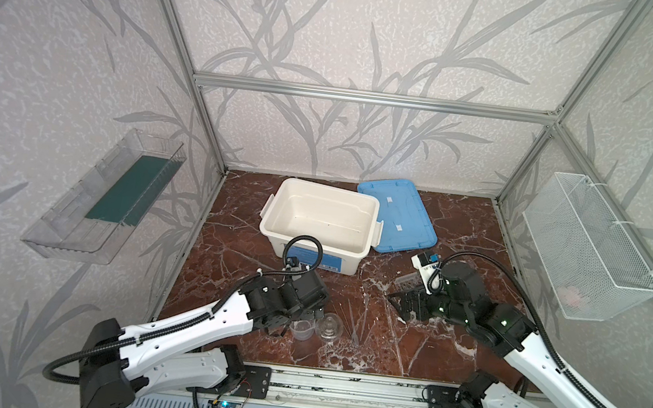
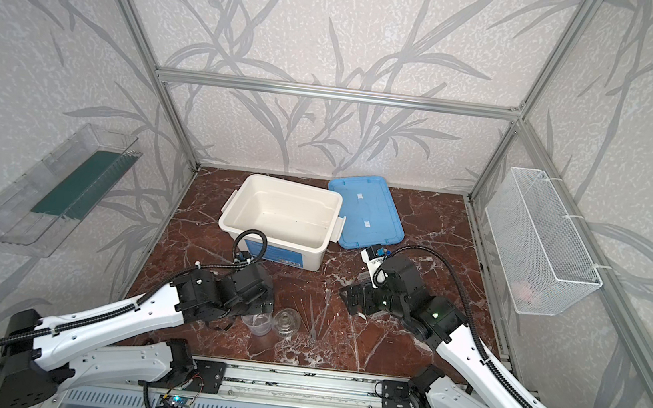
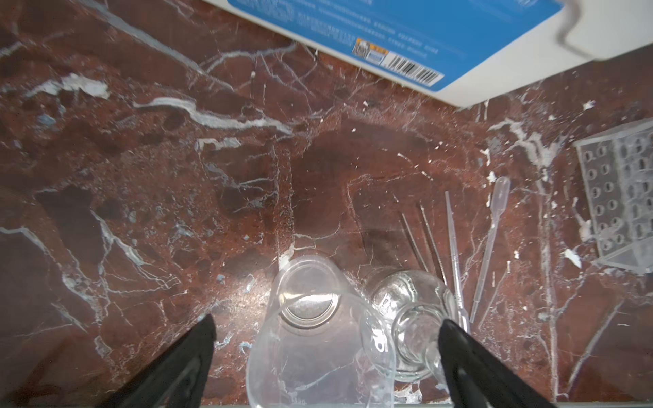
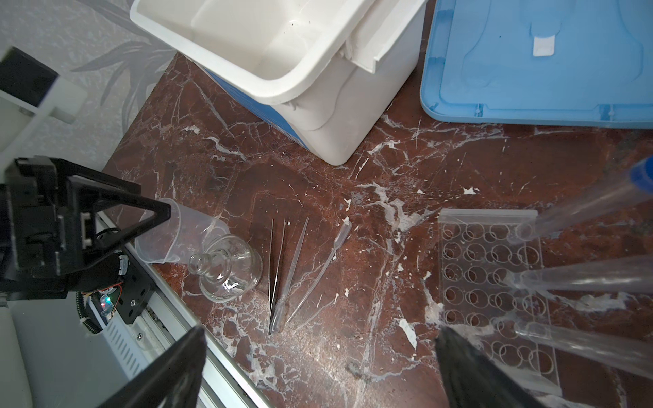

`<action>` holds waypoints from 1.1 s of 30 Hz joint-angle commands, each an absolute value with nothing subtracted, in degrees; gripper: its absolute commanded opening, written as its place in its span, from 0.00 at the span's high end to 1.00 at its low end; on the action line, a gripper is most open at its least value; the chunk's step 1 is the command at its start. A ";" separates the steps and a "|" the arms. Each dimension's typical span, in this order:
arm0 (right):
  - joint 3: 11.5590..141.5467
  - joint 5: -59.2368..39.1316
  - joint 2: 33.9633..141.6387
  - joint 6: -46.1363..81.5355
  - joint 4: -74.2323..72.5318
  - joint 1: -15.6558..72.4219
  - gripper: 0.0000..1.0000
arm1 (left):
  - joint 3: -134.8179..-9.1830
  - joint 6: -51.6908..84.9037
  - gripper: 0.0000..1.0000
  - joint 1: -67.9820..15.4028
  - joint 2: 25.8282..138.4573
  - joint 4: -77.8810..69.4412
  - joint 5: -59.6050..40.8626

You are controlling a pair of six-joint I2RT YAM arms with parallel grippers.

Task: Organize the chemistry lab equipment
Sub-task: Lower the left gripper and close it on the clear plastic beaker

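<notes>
Red-brown marble with white veins forms the worktop (image 1: 447, 344). At its back stands a boxy white plastic tub (image 1: 319, 198) with rounded corners, open and with nothing inside; its flat blue lid (image 1: 396, 217) lies just beside it. A blue label with a barcode covers the tub's front wall, but its white print is too small to read. Near the front edge a clear beaker (image 3: 311, 339) with a pouring lip stands upright, touching or almost touching a small clear flask (image 3: 410, 318) with a squat round body and a narrow neck. Faint marks on both cannot be read. Beside the flask lie thin dark tweezers (image 4: 277, 272) and two clear pipettes (image 4: 318, 272), roughly parallel. Further to the right a clear many-holed tube rack (image 4: 491, 282) holds three long transparent tubes (image 4: 583, 275), and one blue cap shows at the picture's edge. The left tool (image 3: 327, 320) is spread wide and released, with the beaker between its black fingers. The right tool (image 4: 321, 330) is equally spread and grasps nothing, hanging above bare marble between the pipettes and the rack. A white wire basket (image 1: 588, 243) on the right wall holds something pale pink, too blurred to name.
</notes>
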State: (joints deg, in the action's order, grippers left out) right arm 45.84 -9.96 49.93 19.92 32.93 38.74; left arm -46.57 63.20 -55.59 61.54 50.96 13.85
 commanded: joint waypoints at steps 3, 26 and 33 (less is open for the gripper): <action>44.92 -9.85 50.02 20.04 32.40 39.02 0.01 | -46.29 67.23 0.01 -56.60 63.78 51.50 15.95; 42.78 -10.35 51.37 20.74 30.12 39.03 0.01 | -40.96 72.86 0.23 -59.06 66.88 47.52 14.40; 43.09 -10.68 51.33 20.80 30.23 39.07 0.01 | -43.01 71.95 0.30 -59.06 66.02 51.34 15.79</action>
